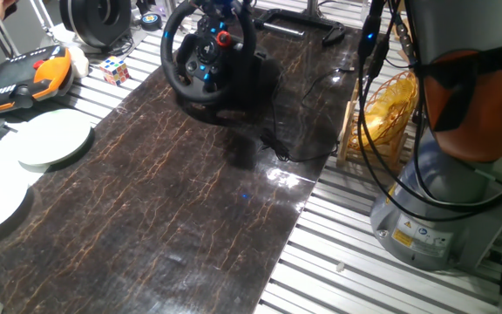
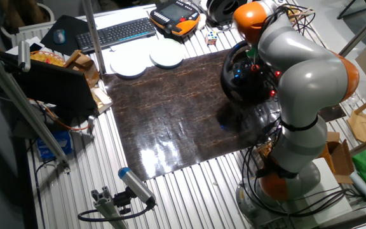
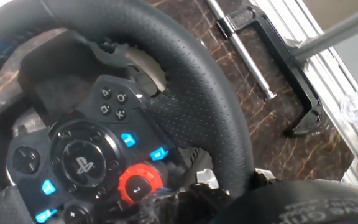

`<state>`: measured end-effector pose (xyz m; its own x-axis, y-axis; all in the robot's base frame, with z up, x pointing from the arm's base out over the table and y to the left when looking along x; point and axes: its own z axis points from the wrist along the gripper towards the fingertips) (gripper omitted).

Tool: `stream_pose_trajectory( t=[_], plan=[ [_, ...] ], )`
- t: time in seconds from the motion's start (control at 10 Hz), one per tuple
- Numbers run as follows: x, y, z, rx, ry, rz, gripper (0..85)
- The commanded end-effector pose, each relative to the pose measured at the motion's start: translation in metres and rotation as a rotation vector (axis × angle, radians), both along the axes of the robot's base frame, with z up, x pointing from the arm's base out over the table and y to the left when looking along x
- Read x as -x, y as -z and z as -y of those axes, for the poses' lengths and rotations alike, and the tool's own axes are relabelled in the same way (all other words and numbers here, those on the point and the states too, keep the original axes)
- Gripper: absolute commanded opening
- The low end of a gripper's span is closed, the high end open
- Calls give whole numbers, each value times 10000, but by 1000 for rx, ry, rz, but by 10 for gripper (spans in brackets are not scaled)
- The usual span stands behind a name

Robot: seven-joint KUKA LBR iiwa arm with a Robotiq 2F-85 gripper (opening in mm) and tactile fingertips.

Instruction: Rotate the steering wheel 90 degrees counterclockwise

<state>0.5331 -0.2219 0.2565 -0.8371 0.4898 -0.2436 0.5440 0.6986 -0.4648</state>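
The steering wheel (image 1: 209, 54) stands on its base at the dark mat's (image 1: 172, 201) twelve o'clock end; the arm (image 2: 300, 76) arches over it, hand at the rim's top; whether the gripper (image 1: 227, 7) is clamped or open, I cannot tell.

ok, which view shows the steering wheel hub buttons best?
Hand view: the steering wheel fills the frame, and the hub's red dial and blue-lit buttons are sharp. One fixed view shows the whole wheel small at the table's far end, buttons tiny. In the other fixed view the arm largely blocks it.
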Motion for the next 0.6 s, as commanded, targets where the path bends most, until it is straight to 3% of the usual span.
stream_pose_trajectory(
  t=[0.0, 0.3, 0.5],
  plan=[
    [-17, 2, 10, -6, -15, -8, 7],
    [-41, -25, 49, -24, -47, -29, 7],
    [-41, -25, 55, -31, -42, -29, 7]
  ],
)
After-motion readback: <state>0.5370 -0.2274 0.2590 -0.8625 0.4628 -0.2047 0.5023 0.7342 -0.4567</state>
